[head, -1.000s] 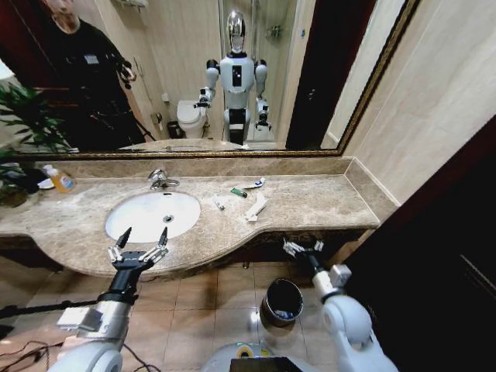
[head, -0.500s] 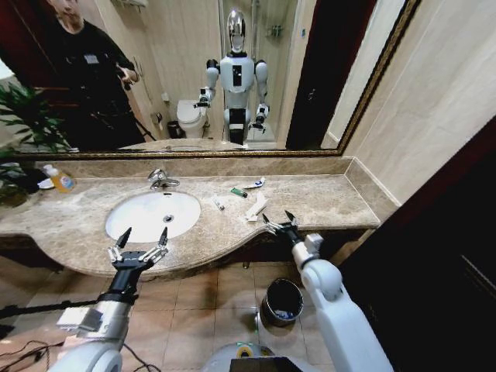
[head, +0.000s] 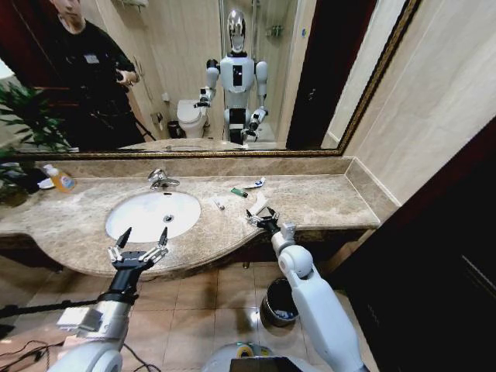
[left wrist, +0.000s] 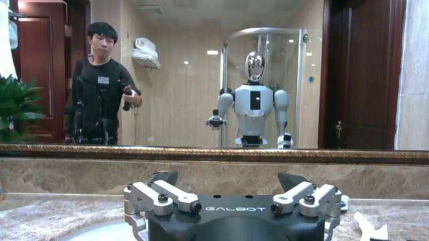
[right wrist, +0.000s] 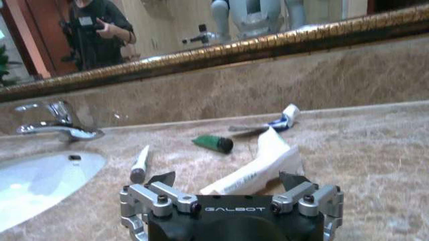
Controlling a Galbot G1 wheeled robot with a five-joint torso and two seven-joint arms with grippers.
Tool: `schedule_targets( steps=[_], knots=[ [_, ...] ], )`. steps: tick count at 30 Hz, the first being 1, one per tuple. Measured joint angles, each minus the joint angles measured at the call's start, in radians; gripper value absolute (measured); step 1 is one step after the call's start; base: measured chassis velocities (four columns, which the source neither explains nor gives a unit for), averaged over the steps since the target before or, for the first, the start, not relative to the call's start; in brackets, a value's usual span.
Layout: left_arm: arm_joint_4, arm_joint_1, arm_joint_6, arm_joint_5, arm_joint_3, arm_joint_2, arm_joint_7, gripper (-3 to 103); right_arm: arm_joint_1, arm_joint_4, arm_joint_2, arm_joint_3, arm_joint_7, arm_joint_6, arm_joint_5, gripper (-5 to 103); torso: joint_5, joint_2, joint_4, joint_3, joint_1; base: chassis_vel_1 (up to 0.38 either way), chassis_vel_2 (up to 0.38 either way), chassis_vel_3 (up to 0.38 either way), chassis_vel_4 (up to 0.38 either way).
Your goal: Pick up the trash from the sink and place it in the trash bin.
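Barely begun, judging by the lie of things; most of the trash out on the marble worktop beside the sink (head: 152, 215) rather than in the basin: long white wrapper (head: 256, 205) near the front edge, green-ended tube (head: 239, 192) and blue-ended tube (head: 254, 184) nearer the back edge by the mirror, small white tube (head: 218, 204) just beside the basin rim; something pale already visible inside the trash bin (head: 281, 302) on the floor below the front edge, too small to identify. Right gripper (head: 263, 220) low over the front edge, jaws spread wide and empty, straddling the near end of the wrapper (right wrist: 251, 170), not yet closed on it. Left gripper (head: 139, 253) parked before the sink's front edge, fingers splayed apart, holding nothing. Left to do: gripping, lifting and carrying each piece down to the bin.
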Motion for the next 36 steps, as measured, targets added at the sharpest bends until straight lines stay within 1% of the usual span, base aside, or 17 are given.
schedule_targets(
  steps=[3, 4, 7, 9, 10, 13, 14, 16, 17, 19, 22, 25, 28, 31, 32, 34, 36],
  knots=[
    [0.000, 0.000, 0.000, 0.000, 0.000, 0.000, 0.000, 100, 0.000, -0.012, 0.004, -0.005, 0.007, 0.001, -0.002, 100, 0.0001, 0.000, 0.0000, 0.000, 0.000, 0.000, 0.000, 0.000, 0.000],
    [0.000, 0.000, 0.000, 0.000, 0.000, 0.000, 0.000, 100, 0.000, -0.017, 0.006, -0.008, 0.009, 0.001, -0.002, 103, 0.0000, 0.000, 0.0000, 0.000, 0.000, 0.000, 0.000, 0.000, 0.000],
    [0.000, 0.000, 0.000, 0.000, 0.000, 0.000, 0.000, 100, 0.000, -0.029, 0.010, -0.014, 0.014, 0.003, -0.005, 101, 0.0000, 0.000, 0.0000, 0.000, 0.000, 0.000, 0.000, 0.000, 0.000],
    [0.000, 0.000, 0.000, 0.000, 0.000, 0.000, 0.000, 100, 0.000, -0.034, 0.015, -0.019, 0.021, 0.006, -0.007, 94, 0.0000, 0.000, 0.0000, 0.000, 0.000, 0.000, 0.000, 0.000, 0.000],
    [0.000, 0.000, 0.000, 0.000, 0.000, 0.000, 0.000, 100, 0.000, -0.034, 0.015, -0.019, 0.021, 0.006, -0.007, 94, 0.0000, 0.000, 0.0000, 0.000, 0.000, 0.000, 0.000, 0.000, 0.000],
    [0.000, 0.000, 0.000, 0.000, 0.000, 0.000, 0.000, 100, 0.005, -0.044, 0.021, -0.022, 0.028, 0.009, -0.009, 78, 0.0000, 0.000, 0.0000, 0.000, 0.000, 0.000, 0.000, 0.000, 0.000],
    [0.000, 0.000, 0.000, 0.000, 0.000, 0.000, 0.000, 100, 0.005, -0.044, 0.021, -0.022, 0.028, 0.009, -0.009, 78, 0.0000, 0.000, 0.0000, 0.000, 0.000, 0.000, 0.000, 0.000, 0.000],
    [0.000, 0.000, 0.000, 0.000, 0.000, 0.000, 0.000, 100, 0.008, -0.052, 0.023, -0.022, 0.030, 0.012, -0.011, 67, 0.0000, 0.000, 0.0000, 0.000, 0.000, 0.000, 0.000, 0.000, 0.000],
    [0.000, 0.000, 0.000, 0.000, 0.000, 0.000, 0.000, 100, 0.008, -0.052, 0.023, -0.022, 0.030, 0.012, -0.011, 67, 0.0000, 0.000, 0.0000, 0.000, 0.000, 0.000, 0.000, 0.000, 0.000],
    [0.000, 0.000, 0.000, 0.000, 0.000, 0.000, 0.000, 100, 0.010, -0.056, 0.024, -0.022, 0.030, 0.014, -0.012, 56, 0.0000, 0.000, 0.0000, 0.000, 0.000, 0.000, 0.000, 0.000, 0.000],
    [0.000, 0.000, 0.000, 0.000, 0.000, 0.000, 0.000, 100, 0.010, -0.059, 0.024, -0.022, 0.030, 0.016, -0.012, 51, 0.0001, 0.000, 0.0000, 0.000, 0.000, 0.000, 0.000, 0.000, 0.000],
    [0.000, 0.000, 0.000, 0.000, 0.000, 0.000, 0.000, 100, 0.012, -0.061, 0.024, -0.021, 0.031, 0.022, -0.013, 34, 0.0001, 0.000, 0.0000, 0.000, 0.000, 0.000, 0.000, 0.000, 0.000],
    [0.000, 0.000, 0.000, 0.000, 0.000, 0.000, 0.000, 100, 0.013, -0.062, 0.024, -0.020, 0.031, 0.024, -0.013, 29, 0.0001, 0.000, 0.0000, 0.000, 0.000, 0.000, 0.000, 0.000, 0.000],
    [0.000, 0.000, 0.000, 0.000, 0.000, 0.000, 0.000, 100, 0.017, -0.062, 0.023, -0.019, 0.031, 0.026, -0.013, 12, 0.0001, 0.000, 0.0000, 0.000, 0.000, 0.000, 0.000, 0.000, 0.000],
    [0.000, 0.000, 0.000, 0.000, 0.000, 0.000, 0.000, 100, 0.017, -0.062, 0.023, -0.019, 0.031, 0.026, -0.013, 12, 0.0001, 0.000, 0.0000, 0.000, 0.000, 0.000, 0.000, 0.000, 0.000],
    [0.000, 0.000, 0.000, 0.000, 0.000, 0.000, 0.000, 100, 0.019, -0.062, 0.023, -0.018, 0.031, 0.027, -0.013, 3, 0.0001, 0.000, 0.0000, 0.000, 0.000, 0.000, 0.000, 0.000, 0.000],
    [0.000, 0.000, 0.000, 0.000, 0.000, 0.000, 0.000, 100, 0.020, -0.062, 0.023, -0.018, 0.031, 0.027, -0.013, 1, 0.0001, 0.000, 0.0000, 0.000, 0.000, 0.000, 0.000, 0.000, 0.000]
  ],
)
